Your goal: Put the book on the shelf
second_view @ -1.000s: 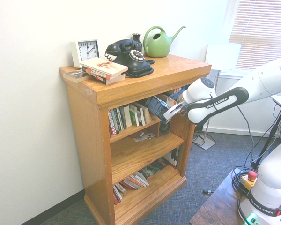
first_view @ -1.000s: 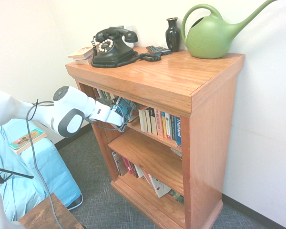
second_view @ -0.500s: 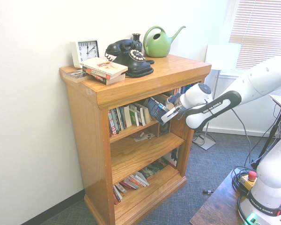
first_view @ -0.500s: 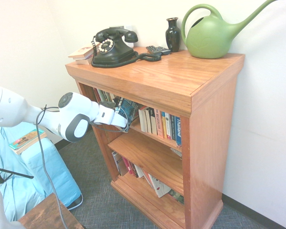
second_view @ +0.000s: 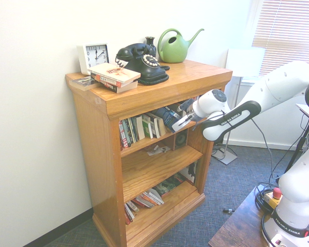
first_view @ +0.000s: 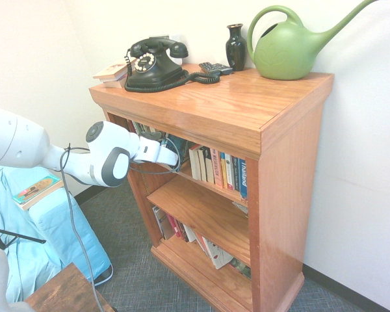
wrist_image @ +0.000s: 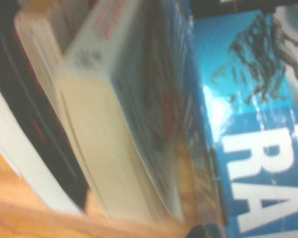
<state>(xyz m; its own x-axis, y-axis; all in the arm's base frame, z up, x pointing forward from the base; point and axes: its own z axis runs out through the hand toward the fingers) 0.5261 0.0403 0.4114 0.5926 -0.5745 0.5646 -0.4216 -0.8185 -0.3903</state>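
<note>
Oak bookcase [first_view: 292,149], three compartments. Top shelf [second_view: 144,144]: row of upright paperbacks [first_view: 218,170] with spines outward, plus the book [second_view: 167,117] at the open gap of the row. Middle board: nearly bare, only a loose paper [second_view: 158,150] seen in the second exterior view. Bottom board: leaning and fallen books [second_view: 144,199].

On the bookcase top: black rotary phone [first_view: 153,64], dark vase [first_view: 235,47], green watering can [first_view: 292,47], small stack of books [second_view: 115,77]; clock [second_view: 94,54] showing only in the second exterior view.

Pincer [second_view: 181,121] closed on the book, reaching into the top compartment from the front. Book tilted, long axis slanting up toward the back of the compartment, upper end leaning against the neighbouring paperbacks, not yet upright. Mostly hidden behind the wrist in the first exterior view; dark blue cover plain in the second.

Wrist view: blue-teal cover [wrist_image: 248,124] with large white letters running sideways, close beside the pale page edges of a neighbouring paperback [wrist_image: 104,163], blurred; orange-brown wood below. Whether the lower edge rests on the shelf board: cannot tell.
</note>
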